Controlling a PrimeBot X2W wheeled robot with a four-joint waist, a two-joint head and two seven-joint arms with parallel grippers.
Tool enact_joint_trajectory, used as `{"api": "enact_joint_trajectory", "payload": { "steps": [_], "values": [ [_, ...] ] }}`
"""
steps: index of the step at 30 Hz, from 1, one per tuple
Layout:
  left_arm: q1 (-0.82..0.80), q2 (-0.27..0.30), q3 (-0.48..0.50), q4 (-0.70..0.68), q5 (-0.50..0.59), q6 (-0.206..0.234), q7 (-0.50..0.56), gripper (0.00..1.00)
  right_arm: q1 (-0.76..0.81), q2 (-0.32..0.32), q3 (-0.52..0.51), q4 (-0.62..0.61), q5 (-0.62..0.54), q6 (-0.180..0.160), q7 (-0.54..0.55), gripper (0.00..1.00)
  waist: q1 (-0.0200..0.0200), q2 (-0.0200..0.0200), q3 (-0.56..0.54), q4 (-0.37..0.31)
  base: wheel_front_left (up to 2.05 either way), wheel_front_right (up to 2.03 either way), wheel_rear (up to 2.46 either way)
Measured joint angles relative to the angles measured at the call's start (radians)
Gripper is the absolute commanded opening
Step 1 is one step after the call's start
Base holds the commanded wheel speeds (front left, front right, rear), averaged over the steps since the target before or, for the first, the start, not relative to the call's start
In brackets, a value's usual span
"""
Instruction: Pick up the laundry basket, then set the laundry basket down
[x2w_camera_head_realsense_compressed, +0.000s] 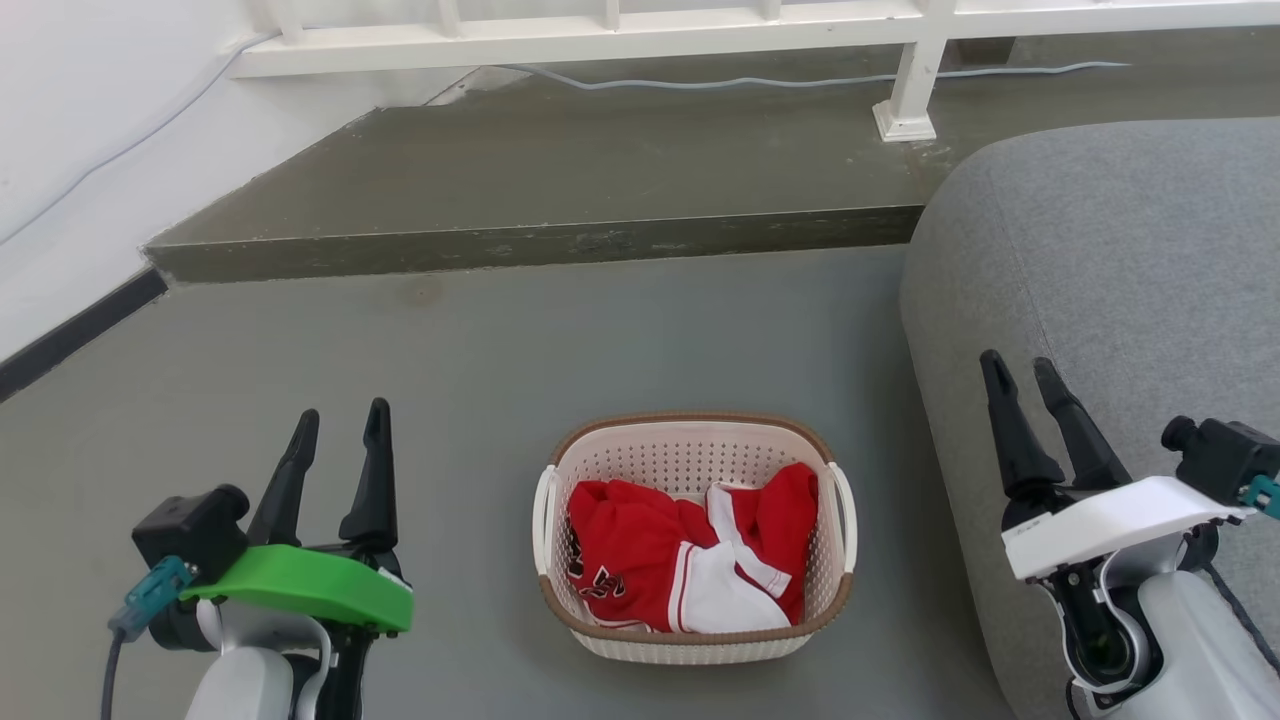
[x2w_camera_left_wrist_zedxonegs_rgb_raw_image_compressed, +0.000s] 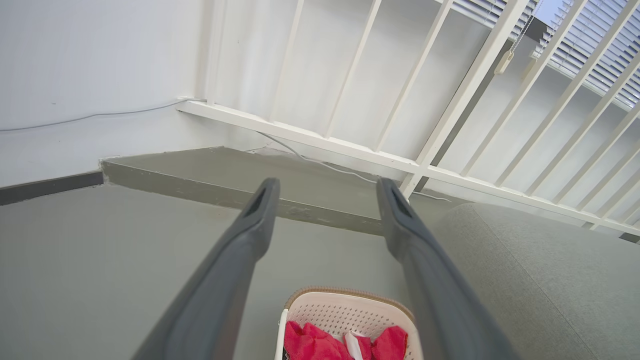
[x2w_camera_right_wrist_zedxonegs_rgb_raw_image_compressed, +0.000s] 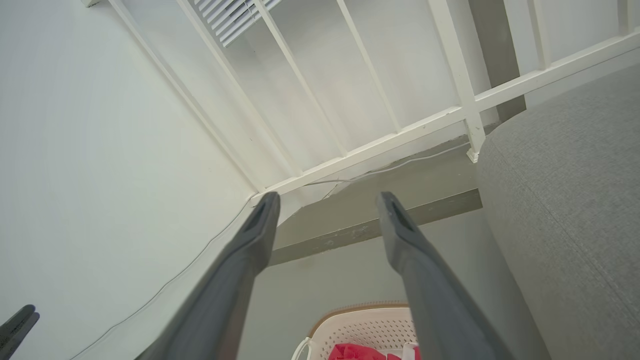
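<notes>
Head view. The laundry basket (x2w_camera_head_realsense_compressed: 662, 456) stands upright on the grey floor (x2w_camera_head_realsense_compressed: 470, 350), between the two arms and touched by neither. It holds a crumpled red and white garment (x2w_camera_head_realsense_compressed: 640, 545). The dark lettering (x2w_camera_head_realsense_compressed: 603, 585) on the garment's lower left fold is too small for me to read.

The left gripper (x2w_camera_head_realsense_compressed: 343, 412) hangs well left of the basket, fingers spread and holding nothing. The right gripper (x2w_camera_head_realsense_compressed: 1016, 362) is likewise spread and empty, in front of the grey upholstered seat (x2w_camera_head_realsense_compressed: 1130, 260) just right of the basket.

Behind lie a raised step (x2w_camera_head_realsense_compressed: 540, 170) and a white railing (x2w_camera_head_realsense_compressed: 600, 35). I see no brand marks.
</notes>
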Motion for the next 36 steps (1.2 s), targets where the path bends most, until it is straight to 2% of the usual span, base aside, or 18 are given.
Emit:
{"api": "enact_joint_trajectory", "payload": {
  "steps": [18, 36],
  "values": [
    [-0.021, 0.000, -0.047, -0.032, 0.179, 0.000, -0.058, 1.00, -0.006, -0.001, 0.041, -0.010, -0.204, 0.008, -0.057, 1.00, 0.0000, 0.0000, 0.007, -0.001, 0.00, 0.00, 0.00],
    [-0.022, 0.000, -0.054, -0.033, 0.181, 0.000, -0.060, 1.00, -0.008, 0.006, 0.011, 0.000, -0.224, 0.008, -0.057, 1.00, 0.0000, 0.0000, 0.019, -0.001, 0.00, 0.00, 0.00]
  ]
}}
